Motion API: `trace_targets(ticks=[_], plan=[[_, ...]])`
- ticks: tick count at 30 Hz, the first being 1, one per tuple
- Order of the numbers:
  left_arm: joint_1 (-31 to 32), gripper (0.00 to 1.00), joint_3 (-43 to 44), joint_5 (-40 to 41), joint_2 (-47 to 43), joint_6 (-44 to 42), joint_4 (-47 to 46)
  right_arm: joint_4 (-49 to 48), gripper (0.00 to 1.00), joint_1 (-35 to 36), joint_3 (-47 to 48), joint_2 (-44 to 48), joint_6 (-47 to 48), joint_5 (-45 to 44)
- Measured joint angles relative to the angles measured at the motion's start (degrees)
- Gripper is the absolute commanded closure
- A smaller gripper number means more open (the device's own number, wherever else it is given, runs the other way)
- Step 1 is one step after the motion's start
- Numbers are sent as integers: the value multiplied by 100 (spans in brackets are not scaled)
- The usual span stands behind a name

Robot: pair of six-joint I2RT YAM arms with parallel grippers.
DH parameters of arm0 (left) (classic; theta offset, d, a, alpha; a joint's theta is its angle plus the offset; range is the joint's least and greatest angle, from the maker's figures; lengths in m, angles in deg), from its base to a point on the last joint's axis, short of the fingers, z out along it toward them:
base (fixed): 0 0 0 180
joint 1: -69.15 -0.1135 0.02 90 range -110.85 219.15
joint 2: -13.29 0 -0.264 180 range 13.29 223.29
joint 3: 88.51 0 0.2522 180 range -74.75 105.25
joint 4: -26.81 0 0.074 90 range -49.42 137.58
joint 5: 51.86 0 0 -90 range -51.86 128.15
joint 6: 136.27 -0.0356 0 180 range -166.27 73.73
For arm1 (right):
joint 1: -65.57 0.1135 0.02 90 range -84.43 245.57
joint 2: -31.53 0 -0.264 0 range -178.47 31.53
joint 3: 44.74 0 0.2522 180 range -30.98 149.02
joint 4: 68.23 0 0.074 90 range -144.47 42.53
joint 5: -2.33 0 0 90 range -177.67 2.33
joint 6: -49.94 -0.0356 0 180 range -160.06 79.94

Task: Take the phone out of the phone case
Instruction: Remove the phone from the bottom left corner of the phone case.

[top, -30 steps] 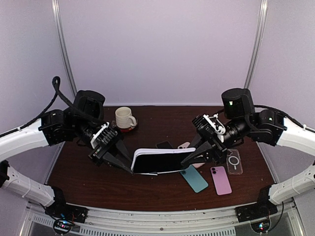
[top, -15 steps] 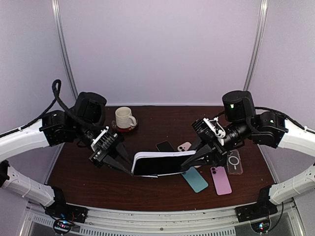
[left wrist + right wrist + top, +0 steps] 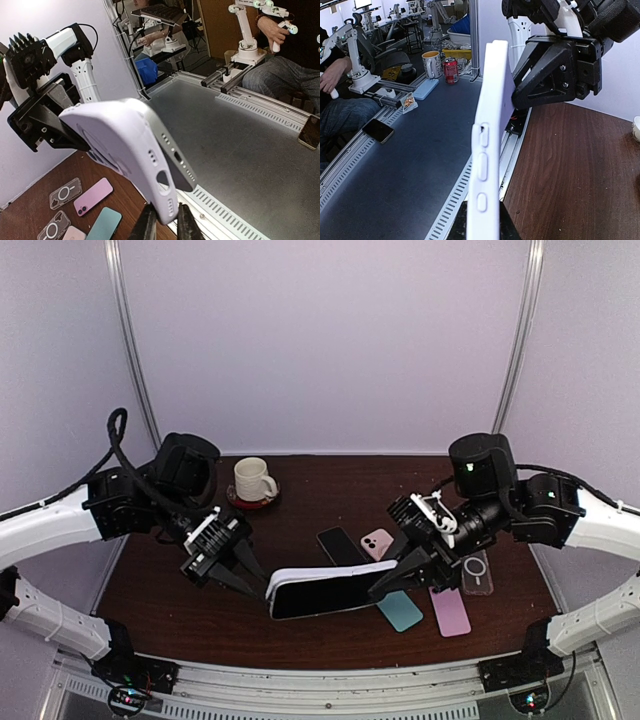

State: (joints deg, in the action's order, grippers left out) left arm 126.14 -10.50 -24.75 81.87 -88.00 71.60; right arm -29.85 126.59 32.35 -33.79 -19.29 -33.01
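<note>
The phone in its white case is being held up over the table by both grippers.

The left end of the case is being pinched tight by the left gripper, and the right end is being pinched tight by the right gripper. The phone is sitting partly out of the case with its black screen up, and in the left wrist view a grey edge is peeking out along one side. The left fingers are being cut off by the bottom of that view. In the right wrist view only the thin side of the case is being shown. The phone is being hidden behind it, and the right fingers are too dark and cut off to make out well. A teal cover on the table is being partly hidden by the right gripper.
</note>
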Motion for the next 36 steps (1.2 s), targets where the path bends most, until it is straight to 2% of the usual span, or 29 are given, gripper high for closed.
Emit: trace_targets(ticks=[6, 14, 18, 28, 36], plan=[[2, 94, -11, 11, 9, -61, 46, -136, 100, 90, -129, 42, -28, 57], [2, 75, -35, 223, 79, 188, -291, -315, 100, 142, -479, 444, 4, -385], [0, 71, -46, 531, 85, 581, -643, -407, 100, 144, -638, 678, 24, -715], [0, 71, -44, 1759, 330, 1604, -1523, -710, 100, 146, -863, 918, 160, -1657], [2, 66, -68, 3023, 404, 1934, -1891, -1228, 100, 225, -1150, 960, 212, -2673]])
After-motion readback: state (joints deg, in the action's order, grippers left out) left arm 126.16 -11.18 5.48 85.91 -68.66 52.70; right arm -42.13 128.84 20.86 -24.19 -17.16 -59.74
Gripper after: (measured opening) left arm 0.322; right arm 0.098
